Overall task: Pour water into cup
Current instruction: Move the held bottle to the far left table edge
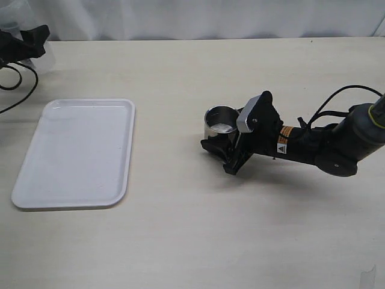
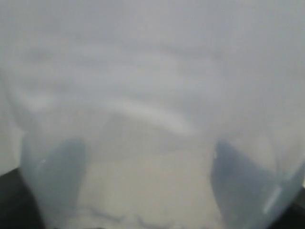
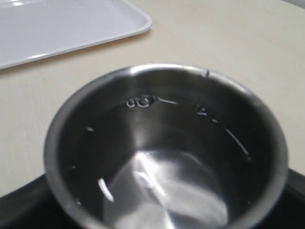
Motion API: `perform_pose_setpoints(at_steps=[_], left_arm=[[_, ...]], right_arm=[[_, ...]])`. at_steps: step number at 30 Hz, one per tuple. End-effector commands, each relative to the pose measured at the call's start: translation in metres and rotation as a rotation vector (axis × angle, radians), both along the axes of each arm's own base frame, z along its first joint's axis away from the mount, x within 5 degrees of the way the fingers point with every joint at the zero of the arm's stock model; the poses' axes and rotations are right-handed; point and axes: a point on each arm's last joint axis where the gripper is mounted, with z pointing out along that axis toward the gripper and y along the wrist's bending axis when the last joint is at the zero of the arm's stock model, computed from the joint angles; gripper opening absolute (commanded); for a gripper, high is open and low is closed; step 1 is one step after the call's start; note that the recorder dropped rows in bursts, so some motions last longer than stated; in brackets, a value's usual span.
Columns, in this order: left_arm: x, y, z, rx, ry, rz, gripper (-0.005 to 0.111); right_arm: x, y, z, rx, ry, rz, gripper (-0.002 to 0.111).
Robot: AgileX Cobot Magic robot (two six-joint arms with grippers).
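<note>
The steel cup point(image 1: 221, 121) stands on the table near the middle. Water point(image 3: 167, 186) lies shiny in its bottom, with droplets on the inner wall. My right gripper point(image 1: 220, 137) is shut on the cup, its black fingers point(image 3: 19, 210) low on either side of it. My left gripper point(image 1: 25, 43) is at the far left back edge, shut on a translucent plastic beaker point(image 1: 18, 21). The beaker point(image 2: 152, 86) fills the left wrist view, with the dark fingers point(image 2: 59, 176) showing through its wall. I cannot tell whether any water is in the beaker.
A white rectangular tray point(image 1: 78, 153) lies on the left of the table; its corner shows in the right wrist view point(image 3: 71, 24). A black cable point(image 1: 15, 81) loops at the far left edge. A white curtain hangs behind the table.
</note>
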Motion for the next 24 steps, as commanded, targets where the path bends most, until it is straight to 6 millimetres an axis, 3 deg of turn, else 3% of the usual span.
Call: perform_pose_setpoints(at_steps=[1, 12, 24], left_arm=[[0.003, -0.009, -0.002, 0.025, -0.002, 0.011, 0.0], [0.003, -0.038, -0.011, 0.092, 0.027, -0.094, 0.0], [0.002, -0.036, -0.017, 0.089, 0.045, -0.088, 0.0]], right_arm=[[0.001, 0.001, 0.004, 0.018, -0.022, 0.009, 0.004], [0.001, 0.001, 0.004, 0.016, -0.021, 0.009, 0.004], [0.001, 0.001, 0.004, 0.016, -0.021, 0.009, 0.004]])
